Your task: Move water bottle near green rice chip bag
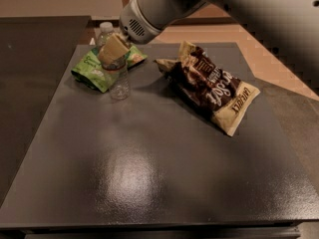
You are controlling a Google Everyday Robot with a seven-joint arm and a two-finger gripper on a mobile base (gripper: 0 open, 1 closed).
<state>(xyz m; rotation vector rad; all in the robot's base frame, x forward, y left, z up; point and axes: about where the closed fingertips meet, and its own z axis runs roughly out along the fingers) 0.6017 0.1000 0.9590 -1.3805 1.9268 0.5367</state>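
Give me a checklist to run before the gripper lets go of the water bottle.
1. Gripper on the water bottle: no, already opening to let go, at the table's far left.
2. Bottle near the green rice chip bag: ok, its base is right at the bag's near edge.
3. Bottle base set on the table: cannot tell; it is at or just above the surface.
4. Bottle upright: ok, cap up, leaning only slightly.
5. Brown-and-cream snack bag clear of the bottle: ok, it lies apart, to the right in the view.
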